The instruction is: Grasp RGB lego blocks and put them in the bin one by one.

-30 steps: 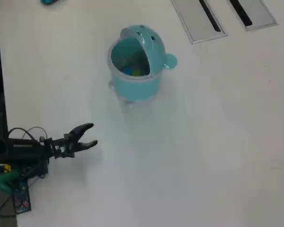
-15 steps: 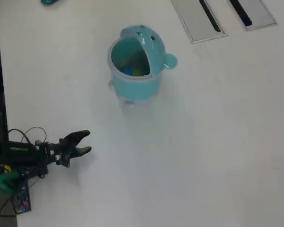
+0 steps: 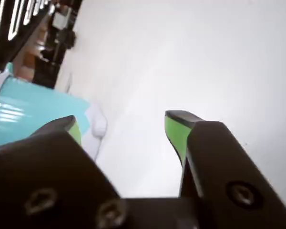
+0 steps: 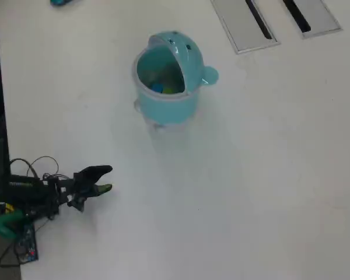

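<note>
Where the arm lies folded at the lower left of the overhead view, the gripper [image 4: 107, 179] points right over bare white table [image 4: 256, 175], its two dark jaws parted with nothing between them; the wrist view shows the same gap, green pads [image 3: 175, 133] facing each other across empty tabletop. Beside the arm's base sit loose black cables [image 4: 38, 163] and a small circuit board [image 4: 27, 245] at the table edge. Well apart from the gripper, farther up the table, stands the bin [image 4: 168, 81], its hooded lid tipped back so the mouth is open toward the camera; inside it show the lego blocks [image 4: 165, 86], blue and yellow-green patches with a faint trace of red. In the wrist view the bin's wall appears at the left edge, behind one jaw. Nothing lies between gripper and bin. Beyond, at the top right, two flat grey panels [image 4: 239, 23] with black slots are set into the table, and a small teal object [image 4: 59, 2] is cut off at the top edge.
</note>
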Robot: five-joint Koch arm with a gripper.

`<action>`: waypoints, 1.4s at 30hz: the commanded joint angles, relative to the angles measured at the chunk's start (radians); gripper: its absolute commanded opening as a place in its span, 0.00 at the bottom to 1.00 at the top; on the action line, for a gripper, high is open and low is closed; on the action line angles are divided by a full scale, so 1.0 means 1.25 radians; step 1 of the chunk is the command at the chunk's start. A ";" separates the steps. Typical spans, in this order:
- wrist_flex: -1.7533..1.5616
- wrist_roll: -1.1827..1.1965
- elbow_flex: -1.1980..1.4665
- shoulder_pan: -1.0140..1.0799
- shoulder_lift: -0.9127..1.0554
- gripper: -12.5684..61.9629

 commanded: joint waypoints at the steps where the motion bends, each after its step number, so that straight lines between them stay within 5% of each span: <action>1: 0.023 0.017 0.055 0.005 0.045 0.61; 15: 0.231 0.234 0.056 -0.010 0.056 0.61; 42: 0.318 0.295 0.058 -0.007 0.053 0.62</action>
